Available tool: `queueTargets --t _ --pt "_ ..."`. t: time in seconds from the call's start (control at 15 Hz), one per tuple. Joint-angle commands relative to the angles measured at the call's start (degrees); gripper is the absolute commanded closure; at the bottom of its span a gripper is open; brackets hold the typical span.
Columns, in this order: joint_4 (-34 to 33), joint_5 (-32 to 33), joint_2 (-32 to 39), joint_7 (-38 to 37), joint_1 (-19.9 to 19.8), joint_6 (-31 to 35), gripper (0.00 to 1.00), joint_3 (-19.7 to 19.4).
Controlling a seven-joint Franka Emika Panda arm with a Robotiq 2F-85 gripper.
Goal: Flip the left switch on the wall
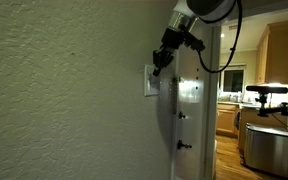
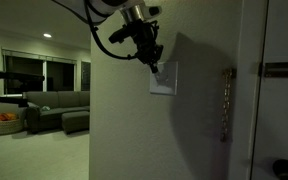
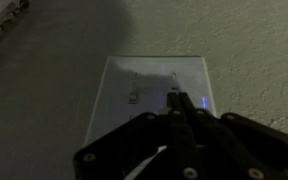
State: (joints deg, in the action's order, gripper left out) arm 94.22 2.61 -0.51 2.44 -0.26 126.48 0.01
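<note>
The white wall plate sits on the rough pale wall and shows in both exterior views. The wrist view is turned round: the door edge lies at its upper left. Two small toggles show on the plate. The left switch is the toggle on the right of this view. The other toggle is beside it. My gripper is shut and empty, its tips at the left switch; whether they touch it I cannot tell. It reaches the plate from above in both exterior views.
The glossy white door with metal latch hardware stands next to the plate. A lit kitchen lies beyond the door. A dim living room with a sofa lies past the wall corner.
</note>
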Motion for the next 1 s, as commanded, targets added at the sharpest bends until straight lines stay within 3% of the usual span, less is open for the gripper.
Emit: queueTargets --t 0.0,0.93 --pt "-1.4 0.1 1.3 1.2 -0.1 -1.4 0.94 -0.2" --pt "3.1 -0.5 0.3 1.2 -0.1 -2.6 0.94 -0.1"
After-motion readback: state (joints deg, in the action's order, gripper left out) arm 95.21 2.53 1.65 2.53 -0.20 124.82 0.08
